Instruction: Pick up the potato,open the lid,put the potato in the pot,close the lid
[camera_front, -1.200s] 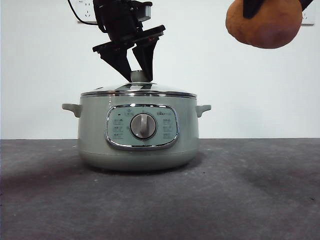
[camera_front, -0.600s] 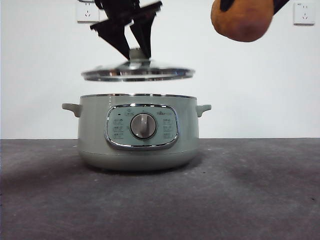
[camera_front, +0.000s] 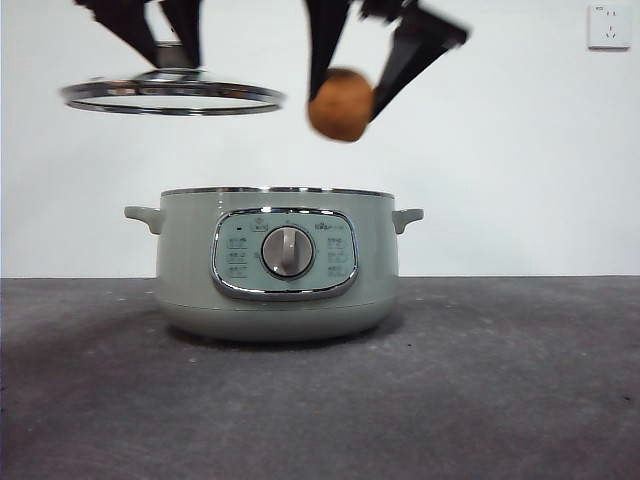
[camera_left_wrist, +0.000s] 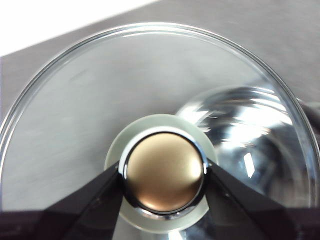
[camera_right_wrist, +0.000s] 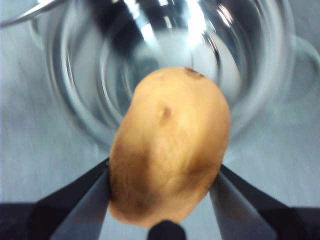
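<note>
Pot (camera_front: 277, 262): open, standing on the grey table (camera_front: 500, 400).
Potato (camera_front: 340, 104): pinched in the right gripper (camera_right_wrist: 162, 187), in the air over the pot's open mouth.
Lid (camera_front: 172, 96): level, lifted off to one side; left gripper (camera_left_wrist: 163, 176) clenched on its knob (camera_left_wrist: 163, 171).

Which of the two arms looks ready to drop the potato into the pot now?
The right one. The right gripper is clamped on the potato, hanging just above the open pot. The left gripper is busy holding the lid by its knob, off to the side.
</note>
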